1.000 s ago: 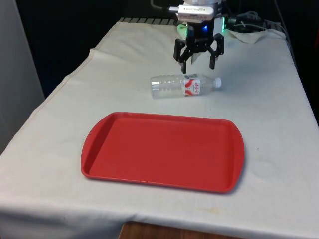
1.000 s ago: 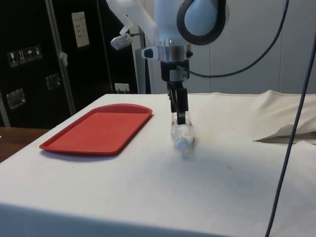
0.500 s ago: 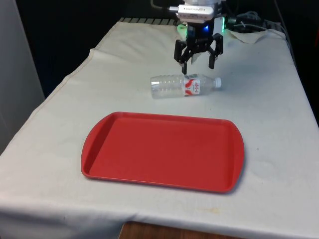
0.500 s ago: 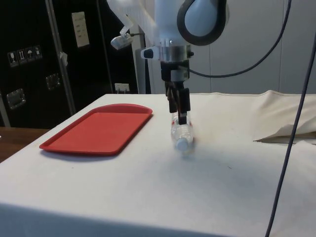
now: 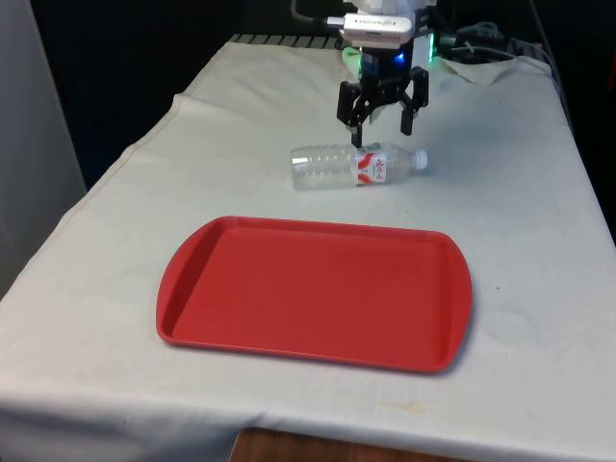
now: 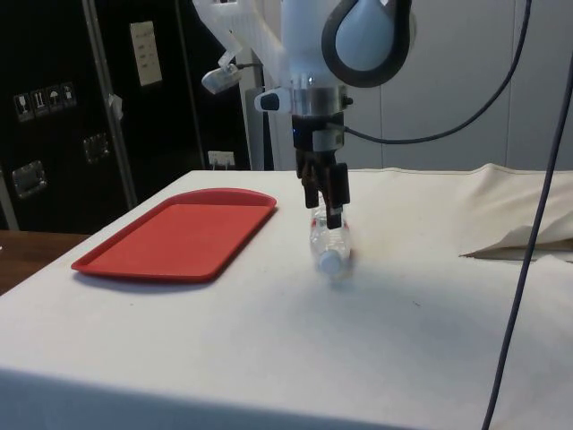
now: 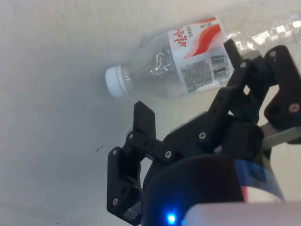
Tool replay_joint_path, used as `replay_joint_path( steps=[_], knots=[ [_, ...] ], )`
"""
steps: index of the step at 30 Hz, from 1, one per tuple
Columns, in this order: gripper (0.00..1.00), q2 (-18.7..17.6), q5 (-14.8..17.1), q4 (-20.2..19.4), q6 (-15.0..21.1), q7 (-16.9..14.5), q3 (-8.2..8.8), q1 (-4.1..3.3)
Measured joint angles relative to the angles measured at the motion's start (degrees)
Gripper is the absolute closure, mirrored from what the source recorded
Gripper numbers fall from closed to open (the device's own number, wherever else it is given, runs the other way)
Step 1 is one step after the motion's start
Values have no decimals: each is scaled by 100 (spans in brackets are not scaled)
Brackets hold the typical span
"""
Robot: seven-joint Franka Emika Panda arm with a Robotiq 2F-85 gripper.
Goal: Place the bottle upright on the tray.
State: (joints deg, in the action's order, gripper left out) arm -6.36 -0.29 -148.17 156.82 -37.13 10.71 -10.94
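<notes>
White cloth (image 5: 539,221): one bottle (image 5: 356,166), one tray (image 5: 313,292)

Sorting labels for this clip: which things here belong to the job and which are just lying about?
Job:
- bottle, lying on its side on the cloth
- red tray, bare
- pincer, open above the bottle

Lying about:
- crumpled cloth
- hanging cable

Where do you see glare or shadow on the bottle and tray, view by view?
Wrist view: bright glints on the clear bottle, faint shade on the cloth under it. Front view: the red tray is evenly lit, no hot spots. Side view: the hand is dark against the pale wall, soft shadow beneath the bottle.
</notes>
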Motion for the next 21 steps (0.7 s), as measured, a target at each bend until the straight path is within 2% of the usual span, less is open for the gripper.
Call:
replay_joint_path(
  steps=[21],
  knots=[
    [0, 80, 6, 0, 11, -384, 17, 17]
  ],
)
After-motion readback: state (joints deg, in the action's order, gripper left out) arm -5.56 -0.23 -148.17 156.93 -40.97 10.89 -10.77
